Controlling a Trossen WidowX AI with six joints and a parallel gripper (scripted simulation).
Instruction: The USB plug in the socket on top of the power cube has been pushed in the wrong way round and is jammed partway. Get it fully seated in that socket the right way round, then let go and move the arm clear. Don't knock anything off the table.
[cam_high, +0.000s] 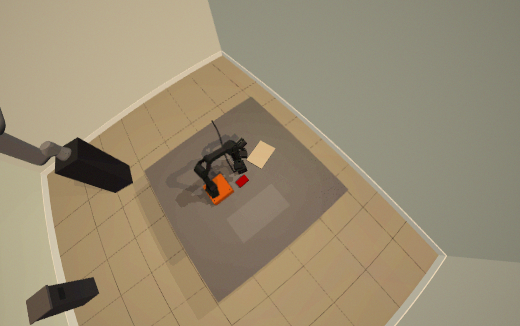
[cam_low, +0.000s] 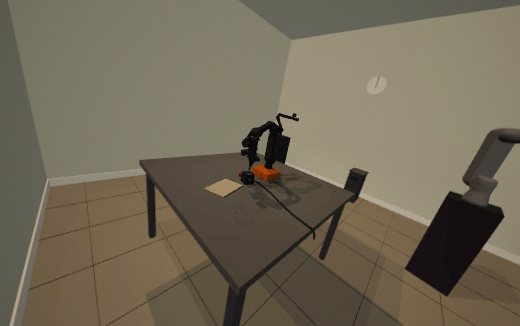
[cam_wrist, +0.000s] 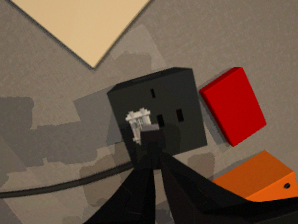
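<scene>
- Jaws narrow, shut on the USB plug (cam_wrist: 150, 129); gripper (cam_high: 240, 160) (cam_low: 250, 167) (cam_wrist: 156, 160) likely pinches it for reorientation.
- Plug at the fingertips, seemingly out of the socket (cam_wrist: 138, 116), which lies just beyond the jaws on the power cube (cam_high: 242, 169) (cam_low: 247, 177) (cam_wrist: 175, 92).
- Turn correct? Can't tell; check before pushing.

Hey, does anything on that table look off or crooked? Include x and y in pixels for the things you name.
Yes: the plug (cam_wrist: 140, 125) looks odd. It shows as pale metal above the black power cube (cam_wrist: 172, 92), so it doesn't look fully seated.
</scene>
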